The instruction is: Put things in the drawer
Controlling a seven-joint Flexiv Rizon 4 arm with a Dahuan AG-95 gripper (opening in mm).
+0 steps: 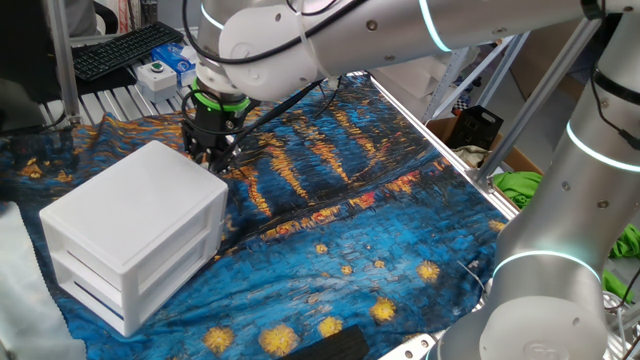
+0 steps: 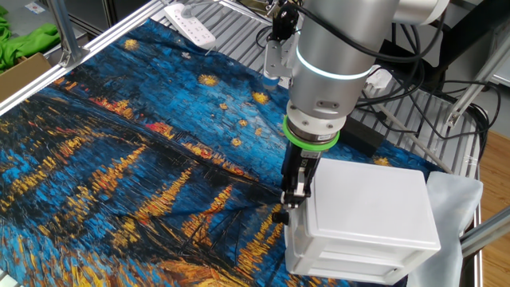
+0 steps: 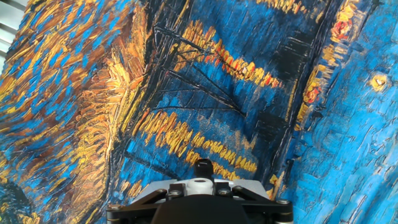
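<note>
The white two-drawer cabinet [image 1: 140, 195] stands on the painted cloth; it also shows in the other fixed view [image 2: 374, 211]. Its upper drawer [image 1: 165, 240] looks pushed in, like the lower one. No tan blocks show in any view. My gripper [image 1: 215, 155] hangs low over the cloth, right beside the cabinet's far corner, also seen in the other fixed view [image 2: 292, 203]. Its fingers look apart and hold nothing. The hand view shows the hand's base [image 3: 199, 199] over cloth, a black knob and the cabinet's white edge.
The blue and orange painted cloth [image 1: 380, 230] covers the table. A keyboard [image 1: 125, 48] and a small box [image 1: 165, 72] lie beyond the cloth's far edge. A power strip [image 2: 191, 25] lies on the slatted table top. A pale sheet [image 2: 458, 195] lies beside the cabinet.
</note>
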